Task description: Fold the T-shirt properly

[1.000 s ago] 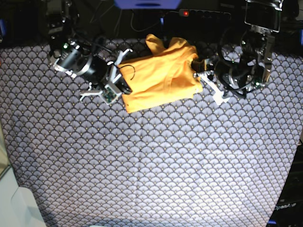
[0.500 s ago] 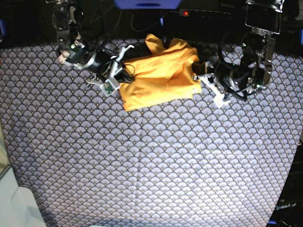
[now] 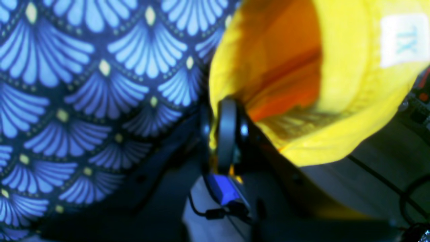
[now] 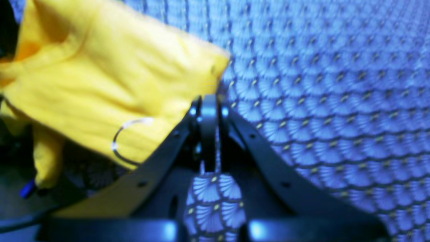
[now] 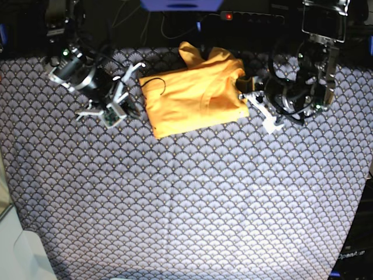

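Near part of the counter (image 5: 186, 221): only the blue-grey scalloped cloth (image 5: 175, 192). Farther back, at centre, the shirt (image 5: 195, 93) lying folded into a rough rectangle on the cloth, a sleeve bunched at its far edge. Left of it, apart from the fabric, the right tool (image 5: 125, 93), jaws pressed together on nothing; in its wrist view the tips (image 4: 208, 111) meet just beside the shirt's (image 4: 111, 87) corner. Thin dark cable loop (image 5: 154, 87) on the shirt's left part. At the shirt's right edge, the left tool (image 5: 247, 93), pinching the yellow hem (image 3: 302, 101); white size label (image 3: 403, 38) showing inside the collar.
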`<state>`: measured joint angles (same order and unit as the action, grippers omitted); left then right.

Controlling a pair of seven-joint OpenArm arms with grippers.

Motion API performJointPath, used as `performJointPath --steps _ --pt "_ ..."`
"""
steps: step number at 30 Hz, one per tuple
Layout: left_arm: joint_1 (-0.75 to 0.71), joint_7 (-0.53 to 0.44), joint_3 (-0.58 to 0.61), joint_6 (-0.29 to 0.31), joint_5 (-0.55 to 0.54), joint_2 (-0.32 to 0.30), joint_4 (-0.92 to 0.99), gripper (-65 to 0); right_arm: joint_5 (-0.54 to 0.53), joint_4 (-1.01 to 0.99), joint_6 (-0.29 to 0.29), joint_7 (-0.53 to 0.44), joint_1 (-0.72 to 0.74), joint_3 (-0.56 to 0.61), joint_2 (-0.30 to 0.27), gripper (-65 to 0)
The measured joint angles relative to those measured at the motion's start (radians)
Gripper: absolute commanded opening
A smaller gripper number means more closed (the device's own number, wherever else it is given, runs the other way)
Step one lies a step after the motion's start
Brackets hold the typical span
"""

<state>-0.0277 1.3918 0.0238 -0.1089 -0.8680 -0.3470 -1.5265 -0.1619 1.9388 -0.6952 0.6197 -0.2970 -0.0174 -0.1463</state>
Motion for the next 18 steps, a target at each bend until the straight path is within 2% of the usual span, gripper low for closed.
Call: performJointPath --steps 6,15,18 --pt "0.003 0.003 -0.001 0.0 -0.005 0.002 -0.079 -65.0 -0.002 0.004 0.0 -0.003 -0.025 0.001 0.0 -65.0" --pt "0.049 0.012 0.0 0.0 -0.015 0.026 0.104 -65.0 -0.001 0.006 0.0 -0.006 -0.025 0.001 0.0 -65.0" --pt "0.059 0.018 0.001 0.0 -0.007 0.04 0.106 -60.4 -0.001 0.006 0.0 -0.006 -0.025 0.001 0.0 -65.0"
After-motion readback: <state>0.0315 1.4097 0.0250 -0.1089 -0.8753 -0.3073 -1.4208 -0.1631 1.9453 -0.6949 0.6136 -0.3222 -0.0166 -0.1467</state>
